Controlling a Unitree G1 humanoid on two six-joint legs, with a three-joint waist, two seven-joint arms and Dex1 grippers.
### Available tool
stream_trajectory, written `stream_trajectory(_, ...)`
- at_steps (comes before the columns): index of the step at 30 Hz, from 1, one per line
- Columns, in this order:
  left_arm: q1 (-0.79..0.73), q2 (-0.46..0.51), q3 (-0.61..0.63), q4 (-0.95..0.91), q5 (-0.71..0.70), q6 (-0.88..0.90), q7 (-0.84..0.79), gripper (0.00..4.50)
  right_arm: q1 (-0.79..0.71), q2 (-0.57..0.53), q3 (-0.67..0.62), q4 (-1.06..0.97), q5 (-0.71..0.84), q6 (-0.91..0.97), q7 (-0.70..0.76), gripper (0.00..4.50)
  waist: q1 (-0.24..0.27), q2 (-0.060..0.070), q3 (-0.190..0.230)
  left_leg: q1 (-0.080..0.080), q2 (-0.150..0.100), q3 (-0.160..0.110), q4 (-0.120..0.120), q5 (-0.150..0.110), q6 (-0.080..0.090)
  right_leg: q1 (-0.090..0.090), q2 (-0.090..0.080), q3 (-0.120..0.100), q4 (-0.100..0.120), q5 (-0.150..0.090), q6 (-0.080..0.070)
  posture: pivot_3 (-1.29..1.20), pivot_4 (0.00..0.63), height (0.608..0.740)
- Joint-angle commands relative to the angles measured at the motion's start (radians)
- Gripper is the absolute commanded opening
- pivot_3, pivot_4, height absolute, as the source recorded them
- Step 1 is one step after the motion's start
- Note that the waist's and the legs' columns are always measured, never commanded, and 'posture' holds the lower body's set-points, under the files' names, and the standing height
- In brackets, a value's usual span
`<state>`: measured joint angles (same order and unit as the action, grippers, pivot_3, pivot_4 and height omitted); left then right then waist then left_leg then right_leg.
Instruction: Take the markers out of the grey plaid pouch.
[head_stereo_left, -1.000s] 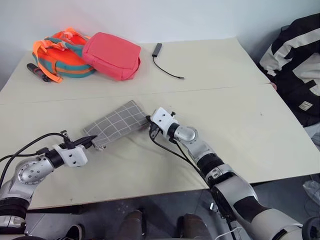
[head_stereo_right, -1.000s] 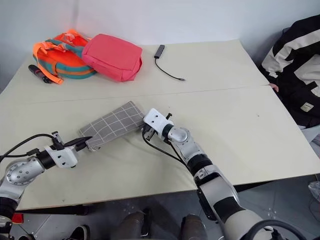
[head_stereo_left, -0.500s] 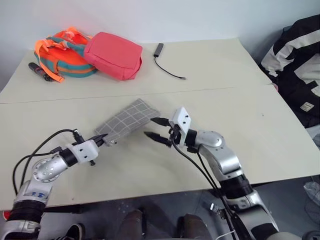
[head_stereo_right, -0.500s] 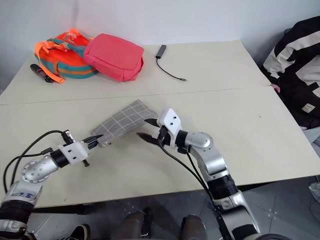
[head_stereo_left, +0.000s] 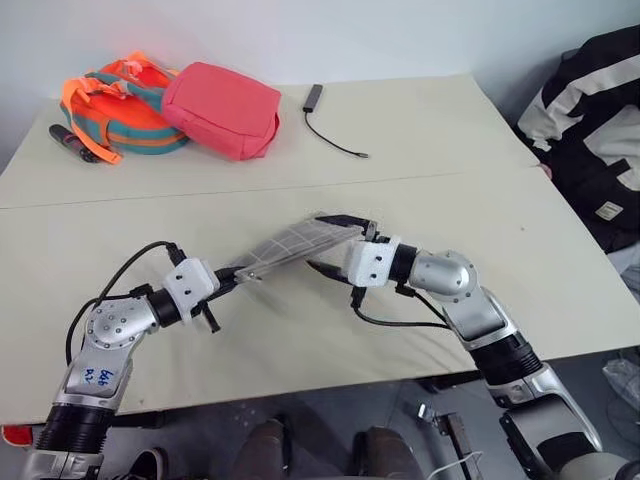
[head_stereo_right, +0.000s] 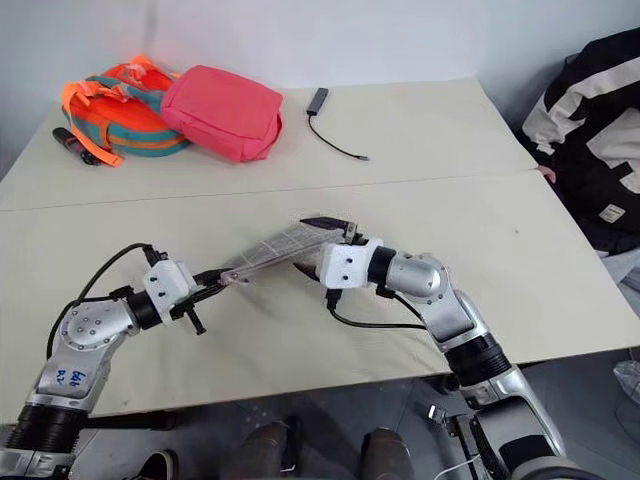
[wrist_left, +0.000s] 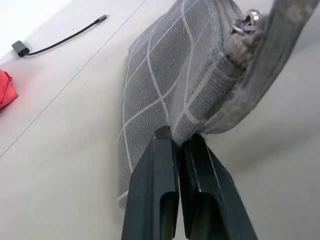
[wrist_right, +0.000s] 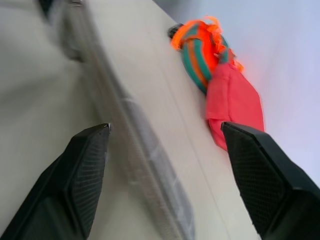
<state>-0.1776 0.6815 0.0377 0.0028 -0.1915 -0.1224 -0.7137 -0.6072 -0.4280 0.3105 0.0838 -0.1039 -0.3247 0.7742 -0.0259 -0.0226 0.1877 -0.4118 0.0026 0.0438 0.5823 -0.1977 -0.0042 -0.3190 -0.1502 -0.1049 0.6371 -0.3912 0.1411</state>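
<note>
The grey plaid pouch (head_stereo_left: 295, 245) is held up off the table (head_stereo_left: 480, 130) and turned nearly edge-on. My left gripper (head_stereo_left: 228, 280) is shut on its near left end. In the left wrist view, the black fingers (wrist_left: 162, 165) pinch the fabric edge of the pouch (wrist_left: 160, 75), with the zip pull (wrist_left: 245, 22) beyond. My right gripper (head_stereo_left: 315, 241) is open, one finger above and one below the pouch's right end. The right wrist view shows the pouch (wrist_right: 135, 130) passing between the spread fingertips (wrist_right: 90, 150). The markers are hidden.
At the back left lie an orange and teal backpack (head_stereo_left: 115, 110), a pink-red bag (head_stereo_left: 222, 108) and a black cylinder with a red part (head_stereo_left: 72, 142). A black cable with a plug (head_stereo_left: 330, 125) lies at the back middle. A black and white jacket (head_stereo_left: 590, 130) is at the right.
My right gripper opened, rose and moved in around the pouch's right end. My left gripper raised the pouch off the table, carried it right and rolled it on edge.
</note>
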Motion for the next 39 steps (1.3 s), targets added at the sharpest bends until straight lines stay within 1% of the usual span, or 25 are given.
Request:
stream_trajectory(1, -0.011, -0.006, 0.023, -0.046, -0.005, -0.005, -0.001, 0.00, -0.029, -0.036, -0.001, -0.030, -0.009, -0.053, 0.035, 3.69, 0.000, 0.000, 0.000, 0.000, 0.000, 0.000, 0.000, 0.000, 0.000, 0.001, 0.000, 0.000, 0.000, 0.000, 0.000, 0.00, 0.150, 0.740)
stream_trajectory(3, -0.007, -0.007, 0.023, -0.050, -0.005, -0.013, -0.007, 0.00, -0.043, -0.052, 0.004, 0.030, -0.123, -0.088, -0.039, 3.69, 0.000, 0.000, 0.000, 0.000, 0.000, 0.000, 0.001, 0.000, 0.000, 0.001, 0.000, 0.000, 0.000, 0.000, -0.001, 0.00, 0.150, 0.740)
stream_trajectory(6, 0.003, -0.005, 0.031, -0.055, -0.011, -0.013, -0.012, 0.00, -0.052, -0.080, 0.025, 0.110, -0.221, -0.129, -0.078, 3.69, 0.001, 0.000, 0.000, 0.000, 0.000, 0.000, 0.002, 0.000, 0.001, 0.002, 0.000, 0.000, -0.001, 0.000, -0.001, 0.00, 0.150, 0.740)
stream_trajectory(9, 0.009, -0.003, 0.033, -0.063, -0.012, -0.014, -0.018, 0.00, -0.071, -0.082, 0.028, 0.153, -0.273, -0.172, -0.128, 3.69, 0.001, 0.000, 0.000, 0.000, 0.000, -0.001, 0.002, 0.000, 0.001, 0.003, 0.000, 0.000, -0.002, 0.000, -0.001, 0.00, 0.150, 0.740)
stream_trajectory(12, 0.013, -0.007, 0.032, -0.075, -0.017, -0.014, -0.023, 0.00, -0.089, -0.089, 0.054, 0.192, -0.314, -0.208, -0.128, 3.69, 0.000, 0.000, 0.000, 0.000, 0.000, 0.000, 0.002, 0.000, 0.001, 0.003, 0.000, 0.000, -0.002, 0.000, -0.001, 0.00, 0.150, 0.740)
stream_trajectory(16, 0.016, -0.007, 0.031, -0.082, -0.017, -0.013, -0.031, 0.00, -0.113, -0.061, 0.044, 0.213, -0.322, -0.205, -0.164, 3.69, 0.000, 0.000, 0.000, 0.000, 0.000, -0.001, 0.002, 0.000, 0.001, 0.004, 0.000, 0.000, -0.002, 0.000, -0.001, 0.00, 0.150, 0.740)
stream_trajectory(19, 0.025, -0.006, 0.030, -0.082, -0.005, -0.028, -0.033, 0.00, -0.141, -0.049, 0.057, 0.230, -0.344, -0.214, -0.183, 3.06, 0.000, 0.000, 0.000, 0.000, 0.000, -0.001, 0.003, 0.000, 0.001, 0.004, 0.000, 0.000, -0.002, 0.000, -0.001, 0.00, 0.150, 0.740)
stream_trajectory(20, 0.027, -0.010, 0.033, -0.081, -0.003, -0.031, -0.027, 0.00, -0.148, -0.044, 0.061, 0.238, -0.348, -0.213, -0.186, 2.79, -0.001, 0.000, 0.000, 0.000, 0.000, -0.001, 0.003, 0.000, 0.001, 0.004, 0.000, 0.000, -0.002, 0.000, -0.001, 0.00, 0.150, 0.740)
stream_trajectory(21, 0.027, -0.014, 0.038, -0.079, 0.005, -0.038, -0.014, 0.00, -0.150, -0.042, 0.063, 0.244, -0.350, -0.214, -0.189, 2.38, -0.001, 0.000, 0.000, 0.000, 0.000, -0.001, 0.003, 0.000, 0.001, 0.004, 0.000, 0.000, -0.002, 0.000, -0.001, 0.00, 0.150, 0.740)
stream_trajectory(22, 0.030, -0.016, 0.042, -0.087, -0.034, -0.008, -0.033, 0.00, -0.148, -0.043, 0.065, 0.251, -0.350, -0.216, -0.190, 2.06, -0.001, 0.000, 0.000, 0.000, 0.000, -0.001, 0.003, 0.000, 0.001, 0.004, 0.000, 0.000, -0.002, 0.000, -0.001, 0.00, 0.150, 0.740)
stream_trajectory(24, 0.037, -0.016, 0.046, -0.103, -0.089, 0.034, -0.064, 0.56, -0.142, -0.053, 0.069, 0.261, -0.354, -0.227, -0.193, 1.33, -0.001, 0.000, 0.000, 0.000, 0.000, -0.001, 0.003, 0.000, 0.001, 0.005, 0.000, -0.001, -0.002, 0.000, -0.001, 0.00, 0.150, 0.740)
stream_trajectory(25, 0.039, -0.015, 0.047, -0.108, -0.086, 0.027, -0.064, 0.87, -0.140, -0.055, 0.068, 0.263, -0.349, -0.228, -0.193, 0.86, 0.000, 0.000, 0.000, 0.000, 0.000, -0.001, 0.003, 0.000, 0.001, 0.005, 0.000, -0.001, -0.002, 0.000, -0.001, 0.00, 0.150, 0.740)
stream_trajectory(26, 0.042, -0.014, 0.050, -0.111, -0.077, 0.021, -0.060, 1.10, -0.139, -0.057, 0.066, 0.265, -0.346, -0.230, -0.193, 0.63, 0.001, 0.000, 0.000, 0.000, 0.000, -0.001, 0.003, 0.000, 0.001, 0.005, 0.000, -0.001, -0.002, 0.000, -0.001, 0.00, 0.150, 0.740)
stream_trajectory(27, 0.046, -0.014, 0.053, -0.116, -0.067, 0.010, -0.056, 1.40, -0.139, -0.058, 0.064, 0.266, -0.346, -0.230, -0.194, 0.27, 0.001, 0.000, 0.000, 0.000, 0.000, -0.001, 0.003, -0.001, 0.001, 0.005, 0.000, -0.001, -0.003, 0.000, -0.001, 0.00, 0.150, 0.740)
stream_trajectory(28, 0.050, -0.014, 0.055, -0.121, -0.061, 0.005, -0.054, 1.78, -0.138, -0.058, 0.063, 0.266, -0.346, -0.230, -0.194, 0.00, 0.000, 0.000, 0.000, 0.000, 0.000, -0.001, 0.003, -0.001, 0.001, 0.006, 0.000, -0.001, -0.003, 0.000, -0.001, 0.00, 0.150, 0.740)
stream_trajectory(30, 0.053, -0.018, 0.062, -0.121, -0.057, -0.002, -0.047, 2.37, -0.136, -0.058, 0.061, 0.271, -0.345, -0.229, -0.194, 0.00, 0.000, 0.000, 0.000, 0.001, 0.000, -0.001, 0.003, -0.001, 0.001, 0.006, 0.000, -0.001, -0.005, 0.001, -0.001, 0.00, 0.150, 0.740)
stream_trajectory(32, 0.052, -0.020, 0.069, -0.114, -0.037, -0.027, -0.027, 2.37, -0.132, -0.055, 0.057, 0.272, -0.336, -0.222, -0.191, 0.00, -0.001, 0.000, 0.000, 0.001, 0.000, -0.001, 0.003, -0.001, 0.001, 0.006, 0.000, -0.001, -0.008, 0.001, -0.001, 0.00, 0.150, 0.740)
stream_trajectory(37, 0.043, 0.020, 0.073, -0.042, 0.131, -0.225, 0.036, 2.37, -0.121, -0.037, 0.030, 0.238, -0.259, -0.161, -0.158, 0.00, 0.000, 0.000, 0.000, 0.001, 0.000, -0.001, 0.003, -0.001, 0.001, 0.007, 0.000, -0.001, -0.009, 0.001, -0.001, 0.00, 0.150, 0.740)
stream_trajectory(39, 0.038, 0.021, 0.074, -0.010, 0.166, -0.270, 0.060, 2.37, -0.125, -0.038, 0.024, 0.232, -0.234, -0.146, -0.150, 0.00, 0.000, 0.000, 0.000, 0.001, 0.000, -0.001, 0.003, -0.001, 0.001, 0.007, 0.000, -0.001, -0.009, 0.001, -0.001, 0.00, 0.150, 0.740)
